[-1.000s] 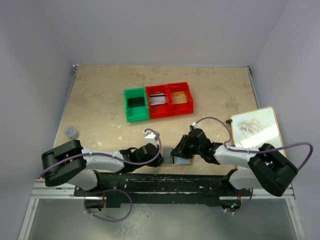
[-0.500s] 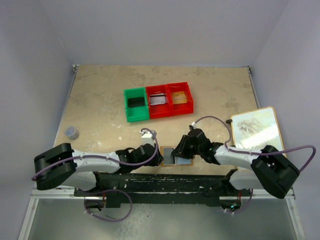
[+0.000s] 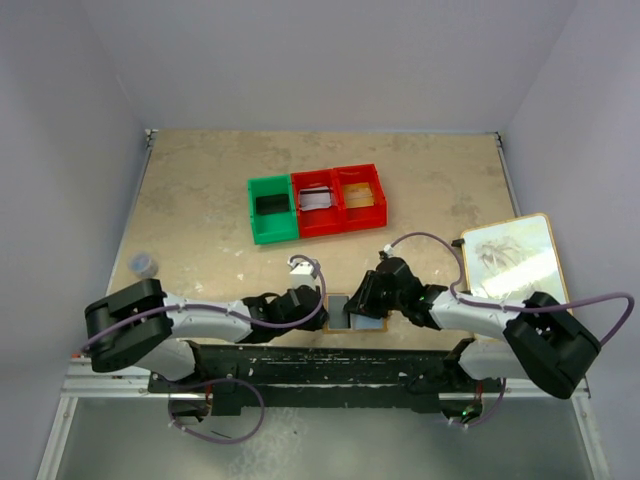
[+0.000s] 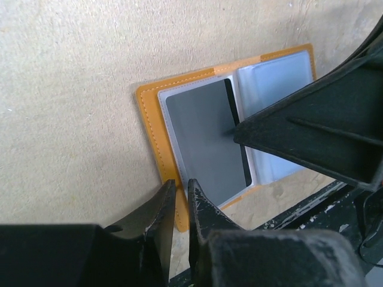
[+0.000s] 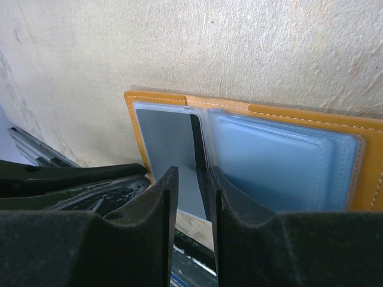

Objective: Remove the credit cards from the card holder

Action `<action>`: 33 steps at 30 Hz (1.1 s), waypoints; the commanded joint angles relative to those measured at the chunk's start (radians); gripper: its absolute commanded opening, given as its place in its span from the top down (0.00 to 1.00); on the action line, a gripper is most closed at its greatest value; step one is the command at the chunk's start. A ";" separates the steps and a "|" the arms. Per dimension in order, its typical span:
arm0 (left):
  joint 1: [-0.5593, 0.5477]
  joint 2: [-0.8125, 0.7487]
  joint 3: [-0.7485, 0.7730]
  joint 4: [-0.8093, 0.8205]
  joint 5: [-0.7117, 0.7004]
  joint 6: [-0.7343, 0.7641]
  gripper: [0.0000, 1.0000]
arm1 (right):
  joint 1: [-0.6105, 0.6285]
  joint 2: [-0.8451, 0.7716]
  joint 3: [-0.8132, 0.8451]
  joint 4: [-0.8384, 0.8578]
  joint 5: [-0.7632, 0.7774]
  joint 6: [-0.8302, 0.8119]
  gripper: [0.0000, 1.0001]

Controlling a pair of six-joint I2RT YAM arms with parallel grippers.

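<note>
**Item 1**, far left of the tabletop (image 3: 200,200): small grey-blue round object (image 3: 143,264), too small to identify.

**Item 2**: left end effector (image 4: 181,186), low at the near edge. Its fingers are almost together with a thin slit between them, and the tips sit at the orange border of the card holder (image 4: 160,137). Whether they pinch that border cannot be told.

**Item 3**, row of bins further back: green bin (image 3: 275,233), dark inside, contents unclear. Red bin (image 3: 318,225) with a pale credit card (image 3: 316,200). Second red bin (image 3: 362,218) with a gold-tan credit card (image 3: 360,196). Any print is too small to read.

**Item 4**: card holder, open and flat between the two end effectors, partly covered by them. The left pocket holds a dark grey credit card (image 4: 200,143) with a black stripe along one long side, its face too dim to read. The right pocket is cloudy pale blue.

**Item 5**: right end effector (image 5: 192,174), jaws slightly apart with nothing between them, one tip meeting the dark grey credit card by the stripe.

**Item 6**, far right: white tan-edged board (image 3: 510,255) with a faint sketch-like picture, detail unreadable
</note>
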 commanded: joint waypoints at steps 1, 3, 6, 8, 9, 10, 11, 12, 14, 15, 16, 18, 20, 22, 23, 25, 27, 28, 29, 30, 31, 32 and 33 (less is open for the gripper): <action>-0.003 0.038 0.049 0.083 0.029 0.025 0.90 | 0.005 -0.021 0.000 -0.051 0.040 0.008 0.70; -0.005 0.031 0.060 0.065 0.013 0.032 0.92 | 0.005 -0.017 -0.002 -0.050 0.038 0.008 0.70; -0.005 0.007 0.072 0.026 -0.023 0.041 0.95 | 0.005 -0.009 -0.004 -0.043 0.035 0.008 0.70; -0.005 -0.008 0.077 0.018 -0.027 0.048 0.96 | 0.005 -0.006 -0.005 -0.036 0.033 0.007 0.70; -0.005 -0.014 0.082 0.006 -0.028 0.049 0.96 | 0.005 -0.004 -0.004 -0.035 0.032 0.007 0.70; -0.006 -0.021 0.086 0.000 -0.024 0.049 0.95 | 0.005 -0.002 -0.003 -0.034 0.033 0.007 0.70; -0.006 -0.027 0.087 0.004 -0.019 0.050 0.94 | 0.005 -0.001 -0.004 -0.034 0.033 0.008 0.69; -0.006 -0.025 0.085 0.015 -0.013 0.048 0.94 | 0.005 -0.001 -0.004 -0.035 0.033 0.010 0.69; -0.006 -0.005 0.087 0.021 -0.009 0.047 0.94 | 0.005 -0.001 -0.005 -0.032 0.035 0.011 0.69; -0.006 0.009 0.087 0.025 -0.007 0.045 0.95 | 0.005 -0.001 -0.005 -0.031 0.038 0.011 0.68; -0.006 0.024 0.084 0.030 -0.003 0.042 0.96 | 0.005 0.000 -0.003 -0.033 0.038 0.011 0.68; -0.006 0.052 0.075 0.036 -0.006 0.016 0.97 | 0.005 0.000 0.001 -0.038 0.037 0.010 0.68; -0.006 0.070 0.063 0.038 -0.010 -0.002 0.99 | 0.005 -0.003 0.004 -0.045 0.035 0.007 0.66; -0.008 0.074 0.038 0.050 -0.016 -0.020 1.00 | 0.005 -0.010 0.005 -0.054 0.033 0.007 0.65; -0.009 0.070 0.027 0.050 -0.020 -0.027 1.00 | 0.005 -0.015 0.003 -0.058 0.035 0.009 0.63; -0.011 0.070 0.012 0.057 -0.022 -0.028 1.00 | 0.005 -0.026 -0.001 -0.068 0.037 0.015 0.61; -0.011 0.073 0.009 0.058 -0.019 -0.026 1.00 | 0.005 -0.029 0.000 -0.081 0.036 0.016 0.61; -0.011 0.076 0.008 0.057 -0.016 -0.023 1.00 | 0.006 -0.028 0.005 -0.091 0.032 0.020 0.61; -0.012 0.081 0.007 0.058 -0.014 -0.023 1.00 | 0.009 -0.026 0.009 -0.095 0.031 0.022 0.61; -0.013 0.086 0.005 0.061 -0.011 -0.024 1.00 | 0.016 -0.024 0.009 -0.088 0.028 0.021 0.60; -0.014 0.091 0.002 0.065 -0.010 -0.025 1.00 | 0.020 -0.017 0.007 -0.078 0.026 0.022 0.60; -0.015 0.095 0.000 0.067 -0.008 -0.028 1.00 | 0.021 -0.008 0.005 -0.072 0.024 0.023 0.60; -0.017 0.096 -0.001 0.067 -0.009 -0.030 1.00 | 0.021 0.004 0.007 -0.072 0.025 0.023 0.60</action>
